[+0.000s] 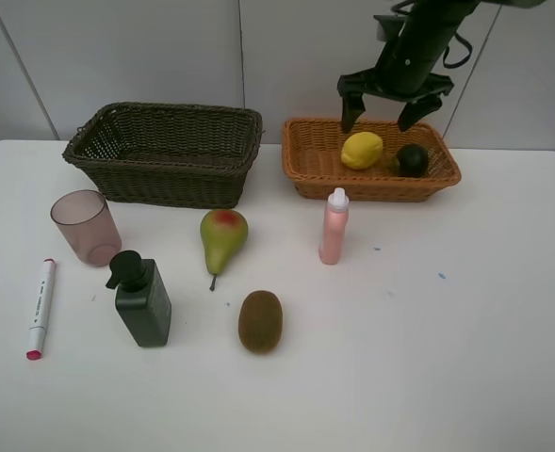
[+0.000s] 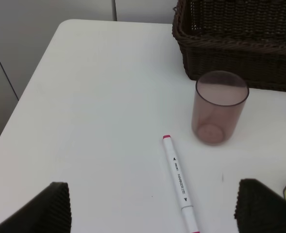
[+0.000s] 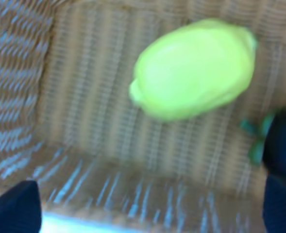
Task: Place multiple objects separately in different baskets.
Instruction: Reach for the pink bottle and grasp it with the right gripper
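Note:
My right gripper (image 1: 383, 117) hangs open just above the orange-tan basket (image 1: 301, 166), holding nothing. Inside that basket lie the yellow lemon (image 1: 362, 151) (image 3: 193, 68) and the dark green round fruit (image 1: 412, 159) (image 3: 283, 141). The dark brown basket (image 1: 164, 155) (image 2: 240, 43) stands to its left. On the table sit the mauve cup (image 1: 86, 227) (image 2: 219, 107), the marker (image 1: 39, 307) (image 2: 180, 179), the dark pump bottle (image 1: 142, 299), the pear (image 1: 222, 237), the kiwi (image 1: 260, 321) and the pink bottle (image 1: 334, 227). My left gripper (image 2: 152, 213) is open above the marker; it is outside the high view.
The white table (image 1: 465, 330) runs to a grey wall behind the baskets. In the left wrist view the table's left edge (image 2: 26, 92) lies well away from the cup and the marker.

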